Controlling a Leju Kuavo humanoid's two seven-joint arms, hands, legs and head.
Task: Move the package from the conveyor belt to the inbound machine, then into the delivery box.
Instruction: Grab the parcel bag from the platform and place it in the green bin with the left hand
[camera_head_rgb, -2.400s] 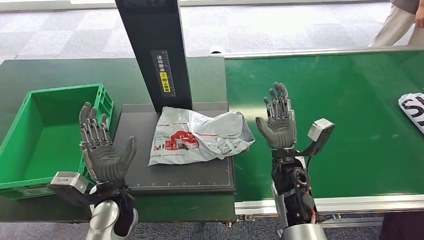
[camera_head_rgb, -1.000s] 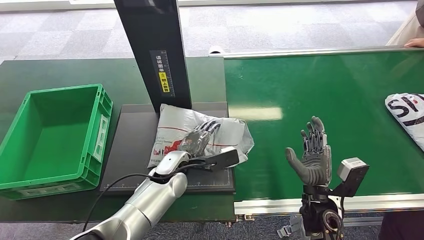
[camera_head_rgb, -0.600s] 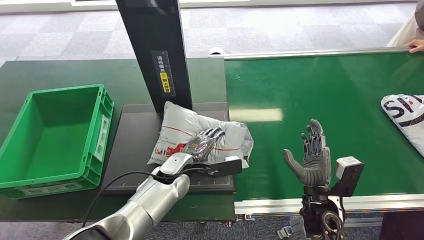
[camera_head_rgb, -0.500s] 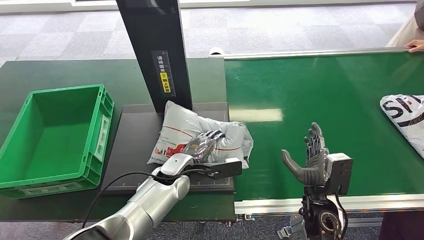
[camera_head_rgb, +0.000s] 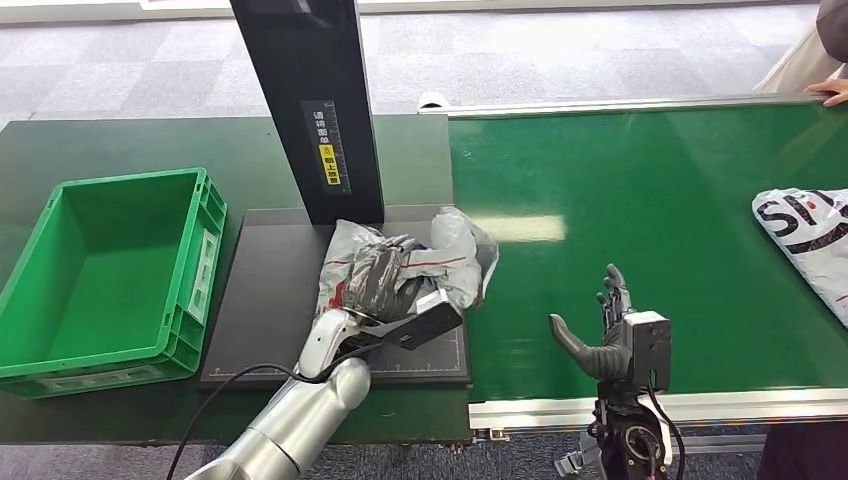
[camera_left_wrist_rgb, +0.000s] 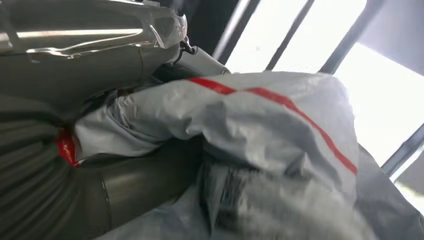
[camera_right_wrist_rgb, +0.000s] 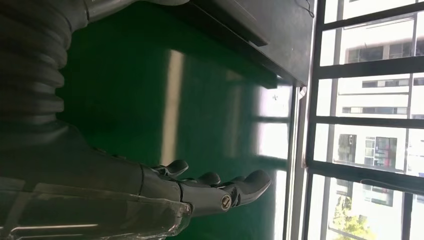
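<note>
Left hand (camera_head_rgb: 378, 282) clenched around crumpled grey package (camera_head_rgb: 452, 260) on black inbound machine (camera_head_rgb: 270, 300), right hand (camera_head_rgb: 598, 338) released, fingers spread, above green conveyor belt (camera_head_rgb: 660, 180)

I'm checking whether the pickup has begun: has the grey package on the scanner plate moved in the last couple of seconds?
Yes. The grey package was flat on the black plate; now the left hand grips it, bunched and partly raised, beside the black column.

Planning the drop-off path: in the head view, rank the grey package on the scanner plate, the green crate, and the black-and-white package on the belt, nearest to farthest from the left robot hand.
1. Grey package: held by the left robot hand, over the black plate.
2. Green crate: off to the left.
3. Black-and-white package: far right, on the belt's edge.
</note>
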